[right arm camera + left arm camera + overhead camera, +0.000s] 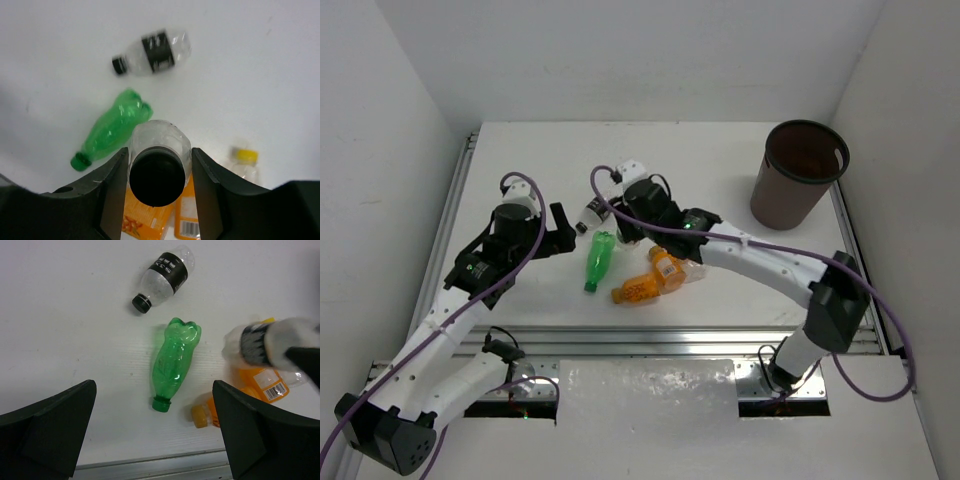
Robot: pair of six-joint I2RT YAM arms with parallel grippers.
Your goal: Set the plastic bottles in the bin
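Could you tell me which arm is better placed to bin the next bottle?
Right: the right gripper holds a clear black-capped bottle, and the bin stands on that side; the left gripper hangs open.

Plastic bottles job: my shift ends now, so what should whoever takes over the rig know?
Left gripper: open, hovering to the left of the green bottle.
Right gripper: shut on a clear black-capped bottle, held above the orange ones.
On the table: green bottle, clear black-label bottle, two orange bottles, yellow-capped clear bottle.
Bin: far right; no bottle shows inside it.
Done: none binned that I can see.
Left: carry the held bottle to the bin, then the other five.
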